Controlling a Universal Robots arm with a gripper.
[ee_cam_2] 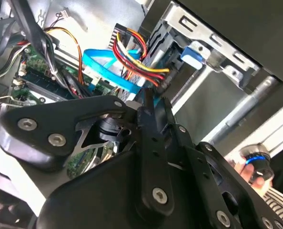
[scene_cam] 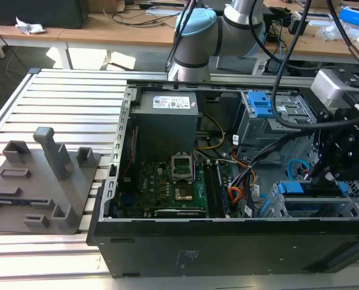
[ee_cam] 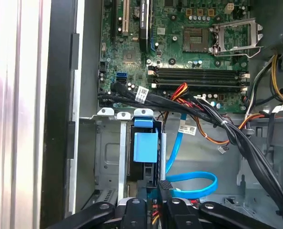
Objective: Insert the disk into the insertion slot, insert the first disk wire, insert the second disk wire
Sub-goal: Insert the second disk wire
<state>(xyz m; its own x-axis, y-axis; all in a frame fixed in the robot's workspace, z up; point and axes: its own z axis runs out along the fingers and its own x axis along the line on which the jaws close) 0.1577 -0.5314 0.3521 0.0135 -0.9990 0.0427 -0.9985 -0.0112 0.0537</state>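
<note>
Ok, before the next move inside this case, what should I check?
1. Disk seated in the insertion slot: ok, its blue carrier sits inside the cage.
2. End effector at the disk's end: ok.
3. Blue data cable plugged in: cannot tell; it loops beside the disk.
4. Red-yellow-black wire bundle plugged in: cannot tell.
5. Clear path: probably not ok; a black cable bundle crosses close by the cage.
</note>
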